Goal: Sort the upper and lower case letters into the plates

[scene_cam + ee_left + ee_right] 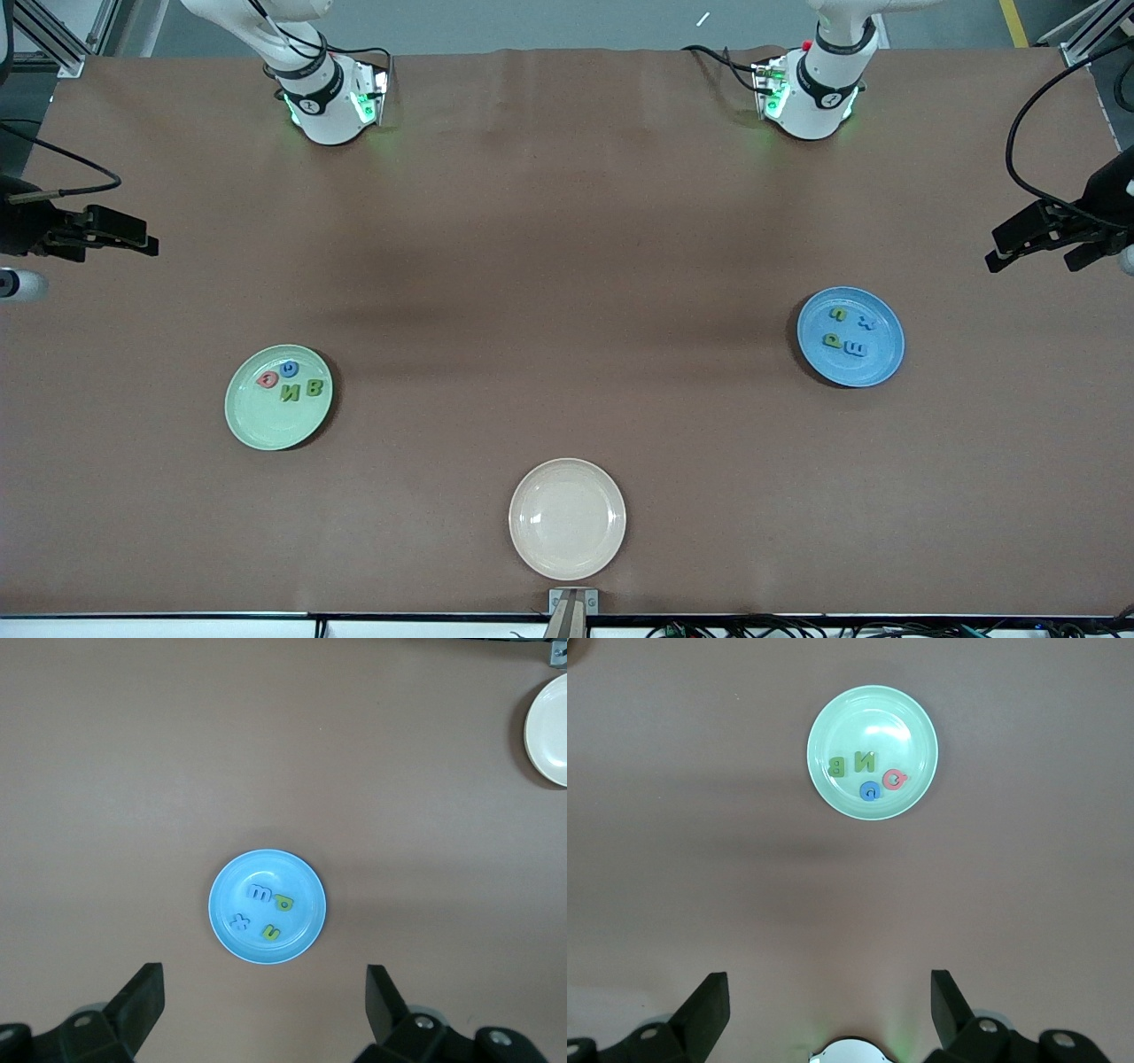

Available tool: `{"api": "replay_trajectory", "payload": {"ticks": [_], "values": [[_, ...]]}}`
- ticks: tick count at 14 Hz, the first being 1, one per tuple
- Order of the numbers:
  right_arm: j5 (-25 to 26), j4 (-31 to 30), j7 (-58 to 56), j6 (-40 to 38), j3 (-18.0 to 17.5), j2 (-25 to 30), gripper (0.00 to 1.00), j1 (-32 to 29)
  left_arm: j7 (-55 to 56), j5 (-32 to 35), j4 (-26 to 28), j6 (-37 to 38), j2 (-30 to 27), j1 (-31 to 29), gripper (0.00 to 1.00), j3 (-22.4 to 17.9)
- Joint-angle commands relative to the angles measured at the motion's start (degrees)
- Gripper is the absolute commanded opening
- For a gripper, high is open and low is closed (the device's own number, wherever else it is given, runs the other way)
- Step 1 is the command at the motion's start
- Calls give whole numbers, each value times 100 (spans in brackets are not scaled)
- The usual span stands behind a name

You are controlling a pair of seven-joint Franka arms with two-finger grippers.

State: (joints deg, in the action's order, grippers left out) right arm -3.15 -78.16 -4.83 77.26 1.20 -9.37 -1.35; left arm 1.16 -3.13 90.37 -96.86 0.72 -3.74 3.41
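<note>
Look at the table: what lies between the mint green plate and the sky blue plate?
Only bare brown table, as the front view shows. Nothing stands between the mint green plate and the sky blue plate; the cream plate lies nearer the front camera, off that stretch.

The mint green plate (257,421) is sitting toward the right arm's end of the table, holding four flat letters: a red-orange one (267,380), a blue one (289,369) and two green ones (301,390). The sky blue plate (873,363) is lying toward the left arm's end, carrying four small letters (846,335), blue and green.
</note>
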Motion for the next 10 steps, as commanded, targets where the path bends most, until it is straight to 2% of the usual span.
{"api": "replay_trajectory", "payload": {"ticks": [1, 7, 10], "values": [[218, 20, -9, -71, -32, 67, 100, -23, -72, 93, -81, 124, -28, -40, 100, 11], [271, -85, 8, -36, -32, 260, 100, 38, -81, 93, -72, 124, -28, -40, 100, 11], [271, -453, 26, 174, -41, 567, 100, 48, -90, 93, -72, 132, -28, -40, 100, 11]]}}
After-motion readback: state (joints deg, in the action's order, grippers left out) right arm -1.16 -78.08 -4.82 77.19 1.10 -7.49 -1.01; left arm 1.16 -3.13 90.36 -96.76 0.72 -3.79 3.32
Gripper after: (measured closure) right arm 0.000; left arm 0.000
